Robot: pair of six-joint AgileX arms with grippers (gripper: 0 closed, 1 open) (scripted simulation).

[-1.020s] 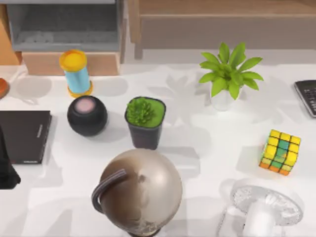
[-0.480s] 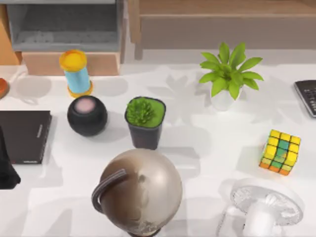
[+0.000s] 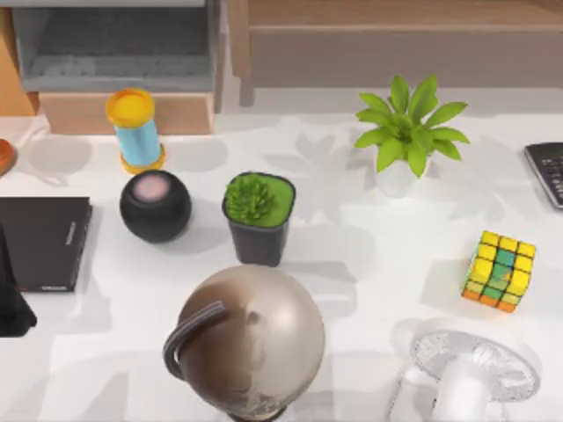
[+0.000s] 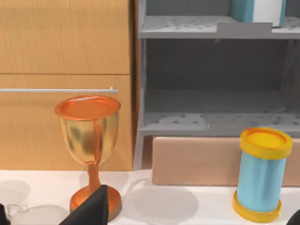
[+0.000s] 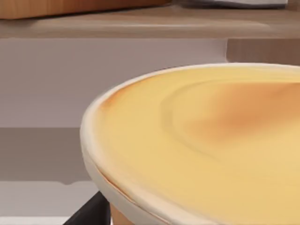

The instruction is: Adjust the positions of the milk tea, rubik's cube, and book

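Milk tea (image 3: 135,130) upright just behind the black speaker (image 3: 156,206), also in left wrist view (image 4: 262,175); rubik's cube (image 3: 500,270) far right of speaker; teal book (image 4: 257,9) on shelf; left arm (image 3: 12,294) at tabletop's left edge, finger state cannot tell; risk: reaching milk tea clips speaker, tips cup.

Milk tea (image 3: 135,130) hemmed by speaker (image 3: 156,206), shelf unit (image 3: 114,44) behind — rubik's cube (image 3: 500,270) flanks open, fan (image 3: 476,367) near.

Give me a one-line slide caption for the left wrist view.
Milk tea upright on the table before a grey shelf unit, a gold goblet standing off to its side.
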